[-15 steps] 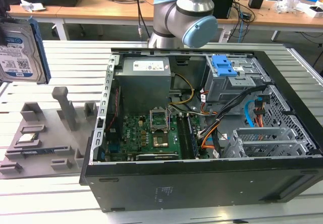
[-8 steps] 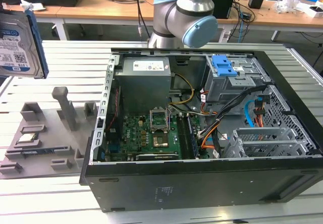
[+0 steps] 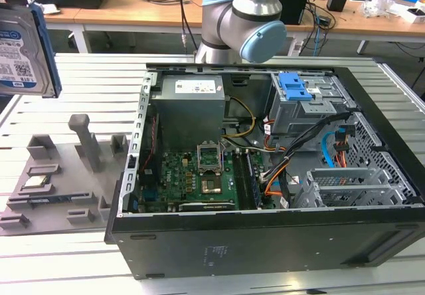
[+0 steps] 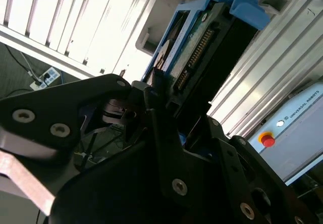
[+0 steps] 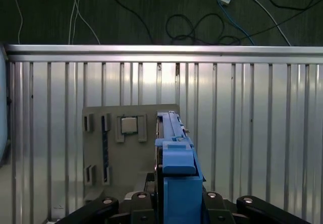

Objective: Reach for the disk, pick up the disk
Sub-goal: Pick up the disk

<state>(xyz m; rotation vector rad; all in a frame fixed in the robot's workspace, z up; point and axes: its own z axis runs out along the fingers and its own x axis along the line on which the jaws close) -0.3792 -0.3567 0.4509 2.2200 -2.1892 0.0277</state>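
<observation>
Tool [image 5: 174,206] is gripping the disk [image 5: 176,168] edge-on in the first wrist view. Its black jaws are closed on the blue plastic bracket, prob. because the flat sides give firm purchase. In the exterior view the disk [image 3: 23,49] is hanging high at that view's left, silver metal w/ a white-and-blue label. Beneath, a grey moulded tray [image 5: 131,168] is lying on the ribbed aluminium tabletop [image 5: 252,133].

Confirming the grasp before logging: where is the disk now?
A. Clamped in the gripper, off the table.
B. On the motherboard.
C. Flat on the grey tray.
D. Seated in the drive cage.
A: in the exterior view the disk hangs in the air, clear of the grey tray, and in the first wrist view the gripper is shut on it.
</observation>
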